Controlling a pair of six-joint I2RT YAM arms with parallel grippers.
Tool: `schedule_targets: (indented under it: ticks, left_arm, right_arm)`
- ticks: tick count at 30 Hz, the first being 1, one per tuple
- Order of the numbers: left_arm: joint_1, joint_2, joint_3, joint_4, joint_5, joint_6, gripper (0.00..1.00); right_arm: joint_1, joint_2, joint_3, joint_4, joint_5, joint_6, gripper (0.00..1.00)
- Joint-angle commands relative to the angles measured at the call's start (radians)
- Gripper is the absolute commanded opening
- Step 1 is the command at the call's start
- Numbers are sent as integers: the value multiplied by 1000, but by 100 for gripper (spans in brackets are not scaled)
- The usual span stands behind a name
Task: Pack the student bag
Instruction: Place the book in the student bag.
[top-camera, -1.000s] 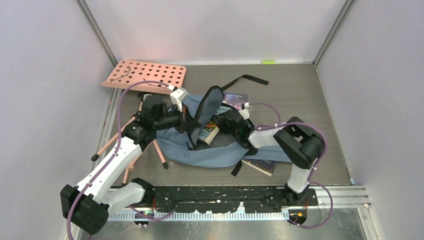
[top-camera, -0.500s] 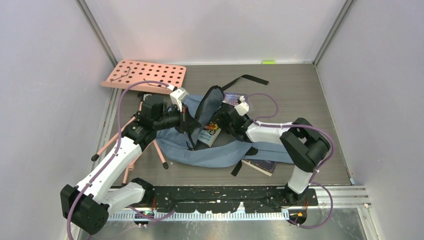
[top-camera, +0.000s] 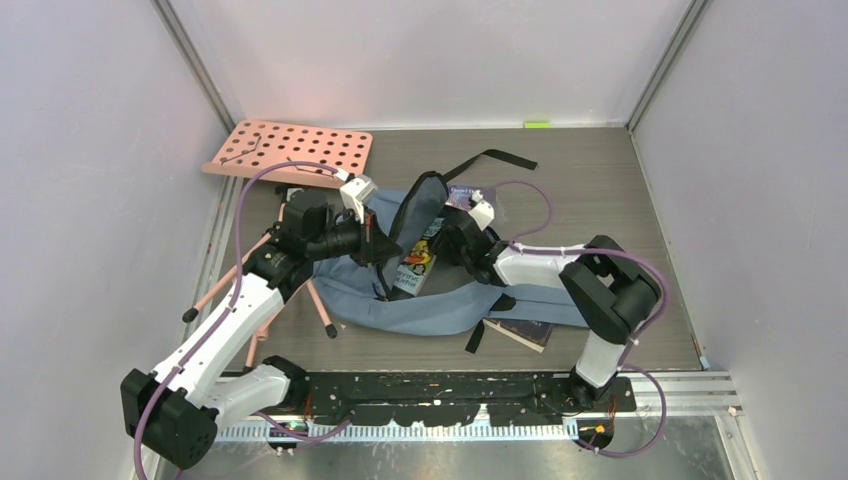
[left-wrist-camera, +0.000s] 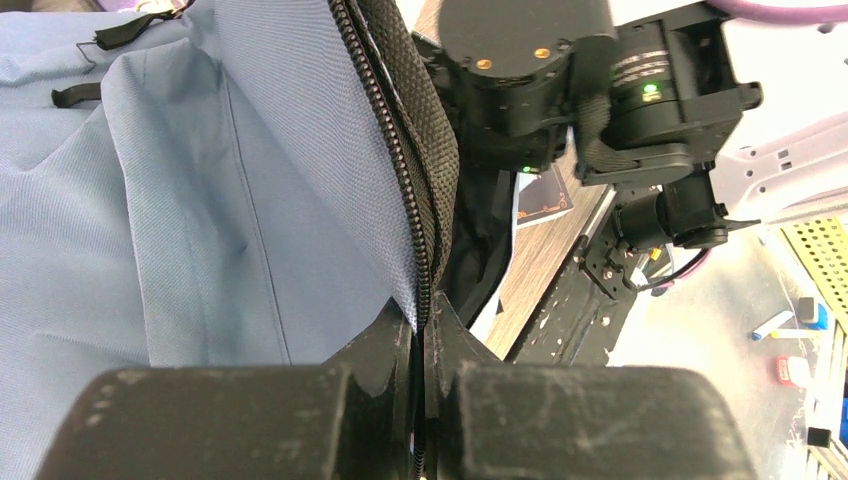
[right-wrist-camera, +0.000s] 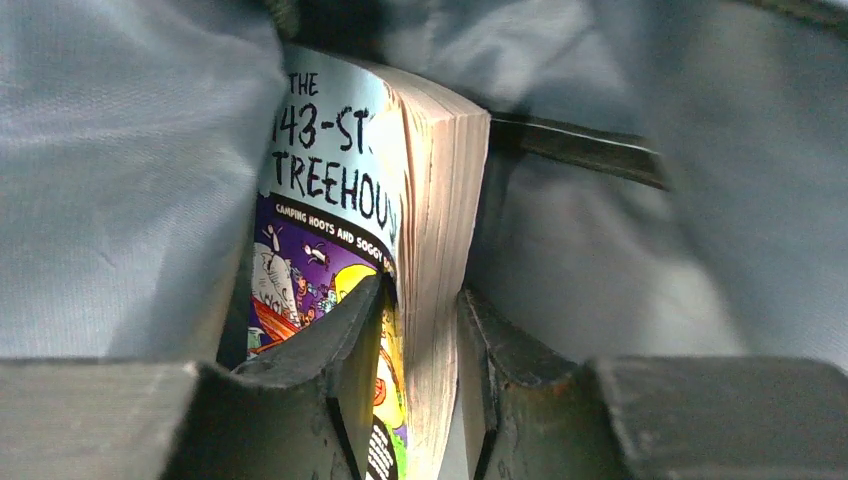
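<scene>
The blue-grey student bag (top-camera: 430, 305) lies mid-table with its black-edged mouth (top-camera: 415, 215) lifted open. My left gripper (top-camera: 378, 247) is shut on the bag's zipper edge (left-wrist-camera: 420, 230) and holds the flap up. My right gripper (top-camera: 442, 250) is shut on a colourful paperback book (top-camera: 415, 262), whose cover (right-wrist-camera: 320, 230) reads "Treehouse". The book sits partway inside the bag's opening, with blue-grey fabric (right-wrist-camera: 120, 180) on both sides of it.
A dark book (top-camera: 470, 198) lies behind the bag and another (top-camera: 525, 332) sticks out under its near right edge. A pink pegboard (top-camera: 290, 150) on pink legs stands at the far left. A black strap (top-camera: 490, 158) trails toward the back wall.
My right gripper has pushed the book deeper into the bag's opening. The left gripper has kept its hold on the flap.
</scene>
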Motion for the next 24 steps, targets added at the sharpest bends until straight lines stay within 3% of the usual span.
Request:
schedule_targets:
  ticks: [1,5,14,19,24]
  left_arm:
    - [5,-8,20,82,40,-7,0]
    - [5,-10,19,82,40,-6,0]
    - [5,-10,22,67,19,-2,0]
    - [7,-8,37,21,-49,13,0]
    - [7,-30,36,7,-100,29,0]
  right_arm:
    - [5,109,88,72,-157,-124,29]
    - [5,179,170,80,-212,-135,21]
    - [5,213,225,61,-192,-153,21]
    - [5,99,204,-20,-170,-220,39]
    - [3,-85,188,-252,-113,-353,65]
